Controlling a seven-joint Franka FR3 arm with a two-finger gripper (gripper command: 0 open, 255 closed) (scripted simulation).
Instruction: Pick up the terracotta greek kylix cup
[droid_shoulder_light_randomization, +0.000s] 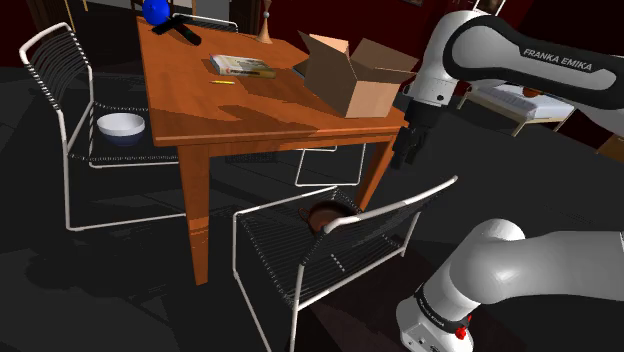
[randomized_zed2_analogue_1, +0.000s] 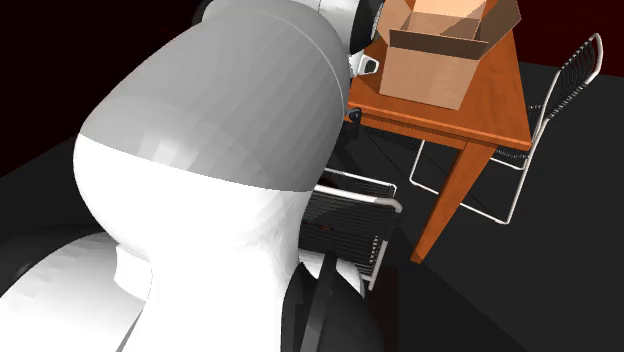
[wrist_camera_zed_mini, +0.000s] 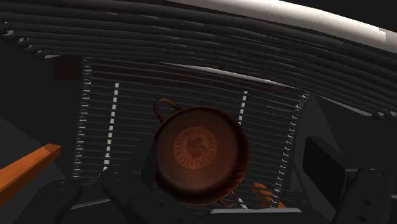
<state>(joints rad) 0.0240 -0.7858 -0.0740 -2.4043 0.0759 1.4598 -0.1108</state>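
Observation:
The kylix cup is a dark reddish-brown shallow bowl with loop handles. It rests on the wire seat of the white-framed chair in front of the table. In the wrist view the cup lies straight ahead, its round inner medallion facing me and one handle pointing away. My black gripper hangs well above the chair, close to the table's near corner, higher than the cup and to the shoulder view's right of it. Its fingers stand apart with nothing held between them, so the gripper is open.
The wooden table carries an open cardboard box, a book and a blue object. A white bowl sits on the wire chair at the shoulder view's left. The chair's backrest rail and the table leg stand close to the gripper.

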